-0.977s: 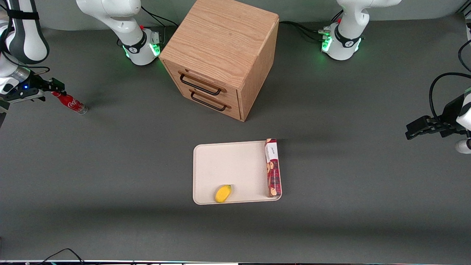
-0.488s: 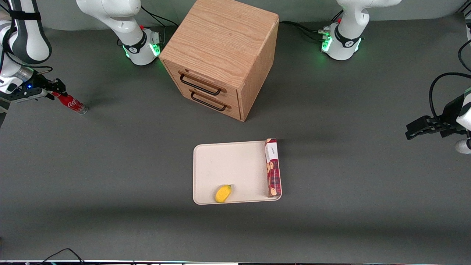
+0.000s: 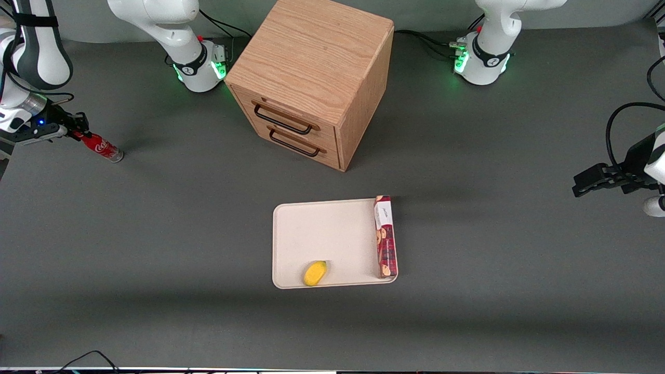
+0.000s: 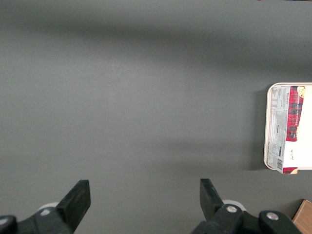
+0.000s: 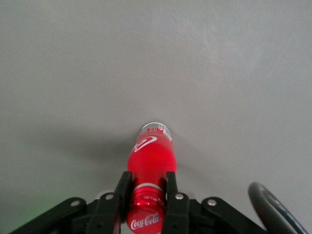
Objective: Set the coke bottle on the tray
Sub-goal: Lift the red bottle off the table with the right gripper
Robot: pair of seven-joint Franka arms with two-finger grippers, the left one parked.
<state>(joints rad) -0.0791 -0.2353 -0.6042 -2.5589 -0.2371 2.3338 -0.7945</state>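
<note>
The coke bottle (image 3: pixel 100 146) stands on the table (image 3: pixel 156 234) toward the working arm's end, its neck between the fingers (image 5: pixel 171 187) of the gripper (image 3: pixel 77 128), well apart from the tray (image 3: pixel 322 234). The tray lies nearer the front camera than the drawer cabinet (image 3: pixel 311 78). On the tray, a biscuit box (image 3: pixel 385 236) lies along the edge toward the parked arm's end, and a lemon (image 3: pixel 315 273) rests near the edge closest to the camera.

The bottle (image 3: pixel 101 147) (image 5: pixel 150 163) is red with white script, a red cap and a clear base, pinched at the neck by the black gripper (image 3: pixel 77 128) (image 5: pixel 146 197). The tray (image 3: pixel 322 228) is cream-white. On the tray lie a yellow fruit (image 3: pixel 315 273) and a red-patterned box (image 3: pixel 385 236) with a white label. Farther from the camera than the tray, the cabinet (image 3: pixel 311 78) is light oak with black handles. The table (image 3: pixel 156 234) is dark grey.
</note>
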